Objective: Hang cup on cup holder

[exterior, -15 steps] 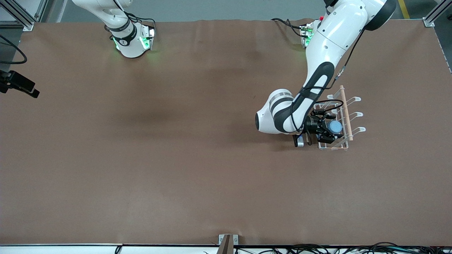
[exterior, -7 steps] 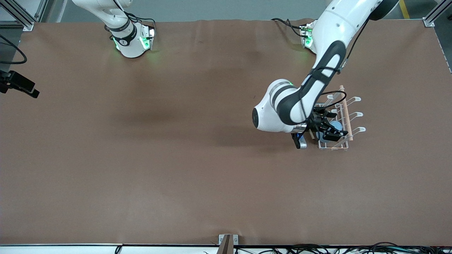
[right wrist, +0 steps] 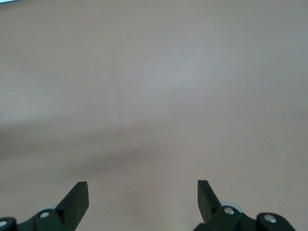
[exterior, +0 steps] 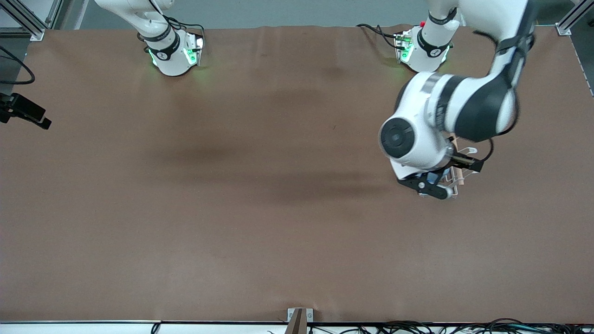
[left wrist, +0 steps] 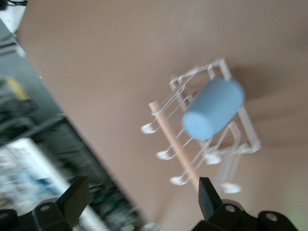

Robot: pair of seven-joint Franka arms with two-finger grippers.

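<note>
The light-blue cup [left wrist: 214,108] hangs tilted, mouth down, on a prong of the white wire cup holder [left wrist: 240,139], beside its wooden rod [left wrist: 172,144]. My left gripper [left wrist: 139,192] is open and empty, raised well above the cup holder and clear of the cup. In the front view the left arm's wrist [exterior: 413,139] covers most of the cup holder; only a corner of it [exterior: 460,177] shows, toward the left arm's end of the table. My right gripper [right wrist: 142,190] is open and empty over bare brown table; that arm waits.
The brown table cover [exterior: 232,208] runs wide around the cup holder. The right arm's base [exterior: 169,51] and the left arm's base [exterior: 429,46] stand along the table's edge farthest from the front camera. My black right gripper is at the right arm's end.
My left gripper has let go of the cup, leaving it on the cup holder, and the left arm has risen and swung up over it. The right arm has not moved.
</note>
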